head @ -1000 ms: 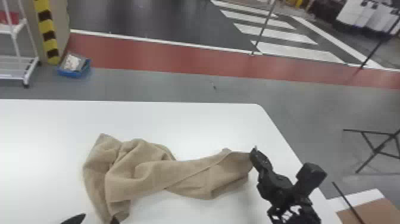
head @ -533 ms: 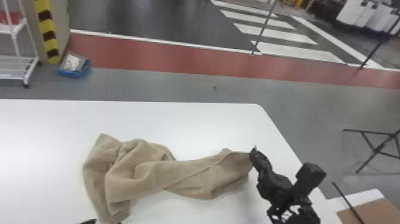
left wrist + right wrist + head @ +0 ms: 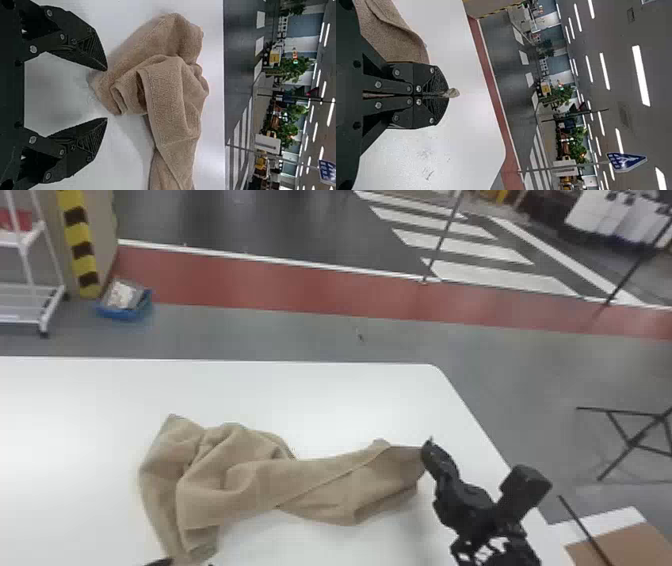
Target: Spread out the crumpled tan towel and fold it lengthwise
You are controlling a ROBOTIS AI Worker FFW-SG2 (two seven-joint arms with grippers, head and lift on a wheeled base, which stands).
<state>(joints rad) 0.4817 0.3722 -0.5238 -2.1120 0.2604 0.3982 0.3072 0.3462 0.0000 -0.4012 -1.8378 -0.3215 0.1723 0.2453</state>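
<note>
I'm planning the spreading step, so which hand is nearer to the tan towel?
Right. The right hand is shut on the right end of the tan towel. The left hand is open near the towel's bunched left end, not gripping it.

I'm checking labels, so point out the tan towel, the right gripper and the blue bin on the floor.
Tan towel point(image 3: 280, 484): head view, middle of the cloth.
Right gripper point(image 3: 443, 95): right wrist view, between its closed fingertips.
Blue bin point(image 3: 122, 313): head view, front side.
</note>
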